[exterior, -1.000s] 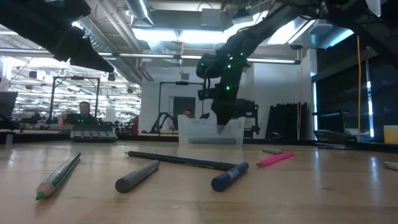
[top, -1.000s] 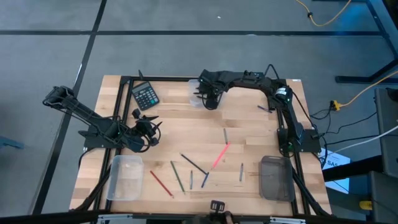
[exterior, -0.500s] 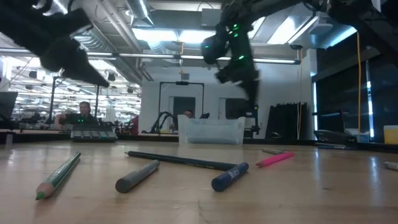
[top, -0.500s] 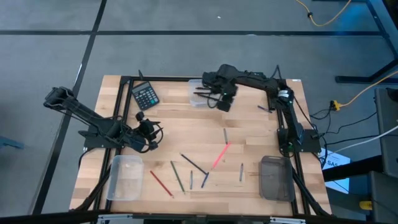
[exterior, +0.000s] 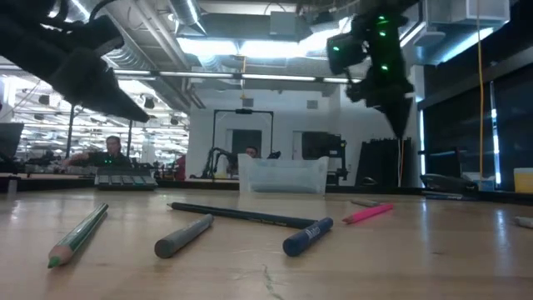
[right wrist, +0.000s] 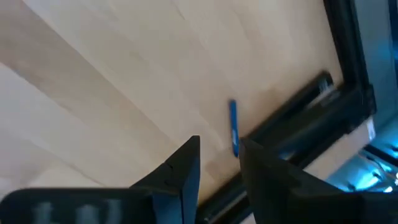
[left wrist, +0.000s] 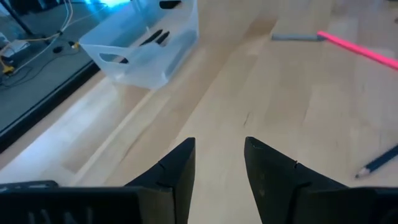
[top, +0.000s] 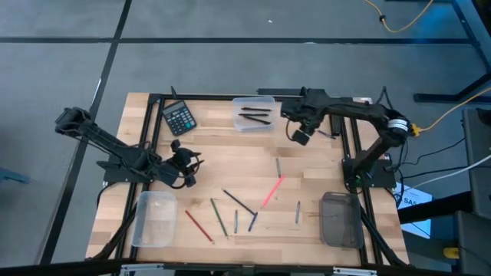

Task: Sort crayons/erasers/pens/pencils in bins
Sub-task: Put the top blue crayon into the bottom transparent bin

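**Crayons and pens spread low on the table, both claws empty above them**

The loose sticks lie in the lower middle of the high view: a pink stick (top: 272, 191), a long dark pencil (top: 238, 201), a red stick (top: 198, 225), a green pencil (top: 219, 217) and a few short grey-blue ones beside them. One small blue stick (top: 325, 134) lies apart at the upper right, near the table's frame; the right wrist view shows it just past that arm's fingers (right wrist: 233, 134).

Three dark sticks already rest inside the clear bin (top: 254, 113) at the top centre. A second clear bin (top: 156, 218) stands at the lower left and the smoky grey bin (top: 340, 218) at the lower right. A black calculator (top: 180, 118) sits at the upper left.

The right gripper (top: 300, 135) hangs just right of the top clear bin and left of the blue stick, raised above the wood; its fingers stand a narrow gap apart with nothing between them. The left gripper (top: 191, 164) waits at the centre left, up and to the left of the scattered sticks, its fingers likewise parted and holding nothing.
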### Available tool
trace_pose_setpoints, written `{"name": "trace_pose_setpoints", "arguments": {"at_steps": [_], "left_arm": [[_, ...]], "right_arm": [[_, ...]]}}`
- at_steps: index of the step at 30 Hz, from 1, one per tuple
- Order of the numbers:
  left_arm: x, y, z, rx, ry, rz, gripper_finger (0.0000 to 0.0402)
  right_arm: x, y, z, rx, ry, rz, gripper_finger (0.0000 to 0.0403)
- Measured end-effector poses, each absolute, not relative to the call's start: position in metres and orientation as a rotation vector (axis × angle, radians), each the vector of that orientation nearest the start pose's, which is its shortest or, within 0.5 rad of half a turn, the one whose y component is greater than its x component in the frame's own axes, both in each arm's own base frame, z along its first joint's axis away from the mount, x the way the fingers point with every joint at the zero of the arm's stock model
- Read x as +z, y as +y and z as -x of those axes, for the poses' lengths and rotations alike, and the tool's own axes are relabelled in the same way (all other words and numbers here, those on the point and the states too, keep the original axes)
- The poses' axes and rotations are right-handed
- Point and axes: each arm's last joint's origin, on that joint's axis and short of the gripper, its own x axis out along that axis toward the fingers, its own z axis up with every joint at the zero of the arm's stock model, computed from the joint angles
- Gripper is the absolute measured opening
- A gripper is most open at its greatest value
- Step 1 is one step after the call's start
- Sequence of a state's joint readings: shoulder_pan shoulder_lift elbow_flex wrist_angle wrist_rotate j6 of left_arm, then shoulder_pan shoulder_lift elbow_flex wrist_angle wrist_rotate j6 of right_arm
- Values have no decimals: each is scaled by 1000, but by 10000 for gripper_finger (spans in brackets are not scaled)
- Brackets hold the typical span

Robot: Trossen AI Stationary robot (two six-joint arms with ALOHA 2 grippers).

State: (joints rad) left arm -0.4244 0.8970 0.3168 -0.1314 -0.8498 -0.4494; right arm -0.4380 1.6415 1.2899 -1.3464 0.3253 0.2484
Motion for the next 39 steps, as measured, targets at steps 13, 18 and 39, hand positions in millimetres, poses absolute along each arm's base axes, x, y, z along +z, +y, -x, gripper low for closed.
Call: {"name": "trace_pose_setpoints", "arguments": {"at_steps": [13,18,39], "left_arm": [[170,-35,-158,564,469,27,133],[170,-33,-158,568,475,9,133],[170,-33,-158,568,476,8,133]], "right_arm": [[164,-162,-208,-640,1751,-393,115],[148,-174,-194,-652,1809,-440,115],[127,-200,-187,-717,1777,-514,104]]}}
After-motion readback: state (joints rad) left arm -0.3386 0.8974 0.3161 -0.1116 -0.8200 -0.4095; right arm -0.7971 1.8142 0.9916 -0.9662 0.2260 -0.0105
